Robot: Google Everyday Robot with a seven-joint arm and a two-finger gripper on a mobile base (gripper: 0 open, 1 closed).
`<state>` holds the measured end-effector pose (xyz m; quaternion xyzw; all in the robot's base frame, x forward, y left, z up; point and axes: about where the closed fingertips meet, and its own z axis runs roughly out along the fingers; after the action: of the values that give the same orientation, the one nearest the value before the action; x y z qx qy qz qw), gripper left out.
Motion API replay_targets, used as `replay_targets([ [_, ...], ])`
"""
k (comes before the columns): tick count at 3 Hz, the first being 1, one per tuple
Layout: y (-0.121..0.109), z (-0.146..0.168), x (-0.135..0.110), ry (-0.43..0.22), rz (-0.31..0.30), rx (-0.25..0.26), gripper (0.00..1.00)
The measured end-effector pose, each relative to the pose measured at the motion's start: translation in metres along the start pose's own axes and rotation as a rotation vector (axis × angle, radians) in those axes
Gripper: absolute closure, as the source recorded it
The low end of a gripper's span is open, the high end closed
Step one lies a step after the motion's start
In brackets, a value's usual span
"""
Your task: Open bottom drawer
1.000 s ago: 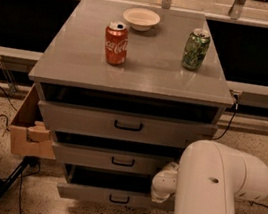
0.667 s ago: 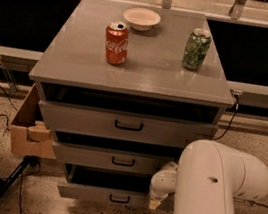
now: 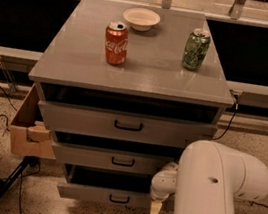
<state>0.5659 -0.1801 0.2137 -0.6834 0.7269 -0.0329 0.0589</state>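
Note:
The bottom drawer (image 3: 95, 193) is the lowest and narrowest grey front of three on the grey cabinet (image 3: 134, 73), with a small black bar handle (image 3: 119, 199). It stands pulled out a little, with a dark gap above its front. My gripper (image 3: 154, 209) hangs at the end of the white arm (image 3: 211, 192), at the right end of the bottom drawer's front, to the right of the handle. The inside of the drawer is hidden in shadow.
The middle drawer (image 3: 90, 157) and top drawer (image 3: 86, 120) also stand slightly out. A red can (image 3: 115, 43), a green can (image 3: 196, 49) and a white bowl (image 3: 141, 18) sit on the cabinet top. A cardboard box (image 3: 28, 130) and a stand leg (image 3: 7, 185) are at the left.
The gripper has opened wider beside the bottom drawer's right end. The drawers look unchanged.

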Motion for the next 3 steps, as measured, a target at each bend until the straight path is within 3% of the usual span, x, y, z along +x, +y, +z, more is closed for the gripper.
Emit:
replay_targets([
  [1,0.017,0.017,-0.004,-0.021,0.03,-0.055,0.05],
  [2,0.06,0.032,-0.011,-0.033,0.069,-0.169,0.19],
  [3,0.095,0.018,-0.021,0.001,0.039,-0.234,0.42],
])
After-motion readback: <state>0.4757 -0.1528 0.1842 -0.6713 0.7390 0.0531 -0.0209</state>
